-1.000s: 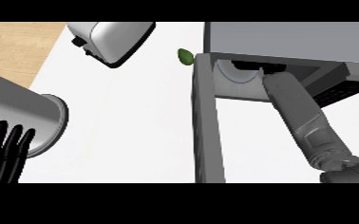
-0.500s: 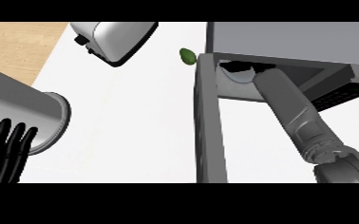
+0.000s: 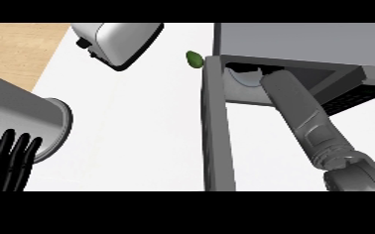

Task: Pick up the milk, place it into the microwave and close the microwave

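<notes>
The microwave (image 3: 293,39) stands at the right with its door (image 3: 217,129) swung open toward me, seen edge-on. My right forearm (image 3: 307,119) reaches up into the cavity. Only a dark bit of the right hand (image 3: 249,70) shows at the cavity's mouth, beside a pale rounded shape (image 3: 245,78). I cannot make out the milk itself. My left hand (image 3: 18,158) rests at the lower left edge with its fingers straight, holding nothing, in front of a grey cylinder on the counter.
A silver toaster (image 3: 117,42) lies at the back left of the white counter (image 3: 139,129). A small green fruit (image 3: 194,58) sits just left of the microwave's front corner. Wooden floor (image 3: 26,49) shows past the counter's left edge.
My right forearm has slid a little deeper into the microwave, its elbow rising in the view. The left hand has stayed where it was.
</notes>
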Controlling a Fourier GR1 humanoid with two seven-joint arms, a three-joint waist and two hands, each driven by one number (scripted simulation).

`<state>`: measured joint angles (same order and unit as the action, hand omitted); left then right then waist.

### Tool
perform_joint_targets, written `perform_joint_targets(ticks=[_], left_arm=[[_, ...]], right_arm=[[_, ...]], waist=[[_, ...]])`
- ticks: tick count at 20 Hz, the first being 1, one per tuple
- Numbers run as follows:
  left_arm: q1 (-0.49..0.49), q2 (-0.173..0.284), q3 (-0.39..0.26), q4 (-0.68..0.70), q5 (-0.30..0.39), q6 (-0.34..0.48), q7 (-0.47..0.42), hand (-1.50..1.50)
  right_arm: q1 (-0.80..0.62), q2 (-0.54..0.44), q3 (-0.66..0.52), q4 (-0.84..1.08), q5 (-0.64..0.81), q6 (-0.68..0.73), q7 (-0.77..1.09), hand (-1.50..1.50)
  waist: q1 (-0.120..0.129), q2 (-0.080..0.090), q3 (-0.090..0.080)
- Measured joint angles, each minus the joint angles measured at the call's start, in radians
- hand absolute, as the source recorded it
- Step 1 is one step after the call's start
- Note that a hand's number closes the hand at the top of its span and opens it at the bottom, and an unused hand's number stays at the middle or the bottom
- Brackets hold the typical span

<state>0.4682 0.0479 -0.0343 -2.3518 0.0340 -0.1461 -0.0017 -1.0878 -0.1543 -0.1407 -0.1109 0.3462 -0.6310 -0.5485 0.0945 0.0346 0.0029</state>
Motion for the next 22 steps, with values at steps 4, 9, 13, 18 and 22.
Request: perform_joint_targets(ticks=[4, 9, 13, 18, 22], left_arm=[[0.018, -0.007, -0.014, -0.009, -0.014, 0.001, 0.001, -1.50], [0.029, -0.015, -0.034, -0.031, -0.033, 0.006, 0.018, -1.50], [0.042, -0.019, -0.041, -0.013, -0.041, -0.001, -0.004, -1.50], [0.042, -0.030, -0.056, -0.010, -0.060, 0.005, -0.012, -1.50], [0.050, -0.039, -0.077, -0.018, -0.080, 0.021, -0.002, -1.50]], right_arm=[[0.000, -0.016, -0.021, -0.002, -0.015, -0.009, -0.007, -1.50], [0.003, -0.026, -0.033, -0.004, -0.020, -0.013, -0.027, -1.50], [0.009, -0.038, -0.048, -0.008, -0.028, -0.013, -0.045, -1.50], [0.025, -0.071, -0.069, -0.013, -0.045, 0.039, -0.083, -1.50], [0.043, -0.086, -0.096, -0.023, -0.073, 0.130, -0.119, -1.50]], waist=[[-0.004, 0.000, 0.000], [-0.010, 0.004, 0.002], [-0.012, 0.007, 0.003], [-0.016, 0.008, 0.005], [-0.026, 0.003, 0.004]])
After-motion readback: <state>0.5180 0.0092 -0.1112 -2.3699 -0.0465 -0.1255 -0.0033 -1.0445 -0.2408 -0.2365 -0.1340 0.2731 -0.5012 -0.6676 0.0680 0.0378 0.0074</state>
